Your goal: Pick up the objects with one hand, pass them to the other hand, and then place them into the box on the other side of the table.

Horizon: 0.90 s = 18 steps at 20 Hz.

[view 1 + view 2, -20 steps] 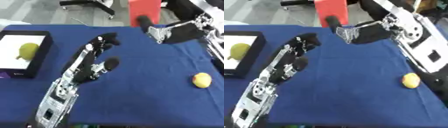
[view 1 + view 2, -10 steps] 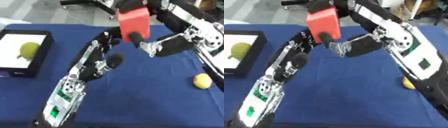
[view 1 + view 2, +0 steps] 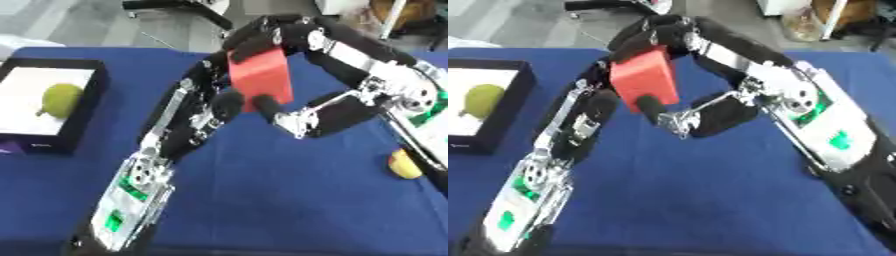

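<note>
Black shallow box w/ white floor (image 3: 87, 82) sits at 9 o'clock on the blue cloth-covered table (image 3: 289, 200), near the left edge. Inside it, a green pear-shaped fruit (image 3: 60, 99) lies on the white floor, toward the box's right half.

Left hand (image 3: 214, 102), black w/ silver joints, comes up from 7 o'clock; forearm runs diagonally to centre. Its fingers reach up along the left face of the red rectangular block (image 3: 261, 76) and touch it; thumb tip sits just under the block's lower left corner. Whether fingers are curled round the block or just laid against it: can't tell.

Red block is held in the air at about 12 o'clock, above the table centre, tilted, between both hands.

Right hand (image 3: 282, 36) enters from 2 o'clock, arm folded at the elbow; its fingers wrap over the block's top and back, a black digit (image 3: 268, 107) pressing at the block's lower edge. Closed on the block.

Small yellow rounded fruit (image 3: 403, 164) lies on the cloth at 3 o'clock, well apart from the block, partly behind the right arm.
</note>
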### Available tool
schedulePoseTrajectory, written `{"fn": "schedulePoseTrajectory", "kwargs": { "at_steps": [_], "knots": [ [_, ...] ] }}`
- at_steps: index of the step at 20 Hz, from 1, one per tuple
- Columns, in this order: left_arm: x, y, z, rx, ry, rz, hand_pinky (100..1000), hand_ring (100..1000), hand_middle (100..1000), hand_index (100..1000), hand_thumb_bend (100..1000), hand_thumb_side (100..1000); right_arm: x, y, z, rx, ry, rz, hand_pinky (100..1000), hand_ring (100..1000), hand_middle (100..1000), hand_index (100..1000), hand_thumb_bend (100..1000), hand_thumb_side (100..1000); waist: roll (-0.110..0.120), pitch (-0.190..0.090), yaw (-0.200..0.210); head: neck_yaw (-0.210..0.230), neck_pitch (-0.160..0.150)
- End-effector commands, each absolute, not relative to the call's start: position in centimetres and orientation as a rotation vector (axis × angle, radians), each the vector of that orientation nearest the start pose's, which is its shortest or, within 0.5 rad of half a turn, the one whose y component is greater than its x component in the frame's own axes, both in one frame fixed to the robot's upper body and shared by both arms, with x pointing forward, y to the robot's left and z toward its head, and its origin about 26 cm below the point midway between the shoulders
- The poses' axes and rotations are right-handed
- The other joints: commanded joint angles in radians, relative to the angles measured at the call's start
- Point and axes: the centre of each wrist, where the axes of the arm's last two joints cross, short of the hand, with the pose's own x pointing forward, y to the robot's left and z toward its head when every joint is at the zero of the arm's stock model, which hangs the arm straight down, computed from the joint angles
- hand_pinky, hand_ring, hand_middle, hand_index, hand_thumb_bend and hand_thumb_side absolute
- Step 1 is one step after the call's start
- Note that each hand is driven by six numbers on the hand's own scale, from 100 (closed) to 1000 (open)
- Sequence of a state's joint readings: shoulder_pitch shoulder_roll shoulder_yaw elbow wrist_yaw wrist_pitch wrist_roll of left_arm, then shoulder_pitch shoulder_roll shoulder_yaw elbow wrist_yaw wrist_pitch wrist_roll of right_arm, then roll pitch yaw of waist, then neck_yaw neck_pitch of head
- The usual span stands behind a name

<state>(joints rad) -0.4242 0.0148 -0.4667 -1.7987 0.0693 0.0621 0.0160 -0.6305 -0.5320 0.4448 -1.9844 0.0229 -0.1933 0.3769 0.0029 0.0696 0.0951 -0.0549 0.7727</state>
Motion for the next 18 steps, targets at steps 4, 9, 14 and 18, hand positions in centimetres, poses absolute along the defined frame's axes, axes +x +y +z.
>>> {"fn": "schedulePoseTrajectory", "kwargs": {
  "at_steps": [4, 9, 14, 18],
  "knots": [
    [29.51, 7.00, 16.53, -0.568, -2.071, -0.559, 961, 936, 701, 881, 761, 645, 29.74, -16.15, 25.10, -0.266, 2.855, -1.959, 454, 727, 706, 392, 100, 100, -0.001, -0.010, -0.001, 0.000, -0.003],
    [29.35, 6.83, 16.66, -0.615, -2.073, -0.659, 963, 935, 691, 876, 766, 602, 29.71, -16.03, 25.01, -0.260, 2.850, -1.974, 460, 731, 711, 395, 100, 100, 0.000, -0.009, -0.001, -0.003, -0.003],
    [29.26, 6.66, 16.69, -0.649, -2.067, -0.768, 962, 923, 651, 858, 717, 562, 29.70, -15.96, 25.05, -0.256, 2.860, -1.974, 463, 734, 715, 398, 100, 100, 0.000, -0.008, -0.001, -0.006, -0.003],
    [29.26, 6.64, 16.59, -0.661, -2.051, -0.850, 956, 889, 603, 827, 642, 533, 29.70, -15.97, 25.05, -0.253, 2.863, -1.975, 465, 735, 716, 399, 100, 100, 0.000, -0.008, -0.001, -0.007, -0.003]
  ]
}}
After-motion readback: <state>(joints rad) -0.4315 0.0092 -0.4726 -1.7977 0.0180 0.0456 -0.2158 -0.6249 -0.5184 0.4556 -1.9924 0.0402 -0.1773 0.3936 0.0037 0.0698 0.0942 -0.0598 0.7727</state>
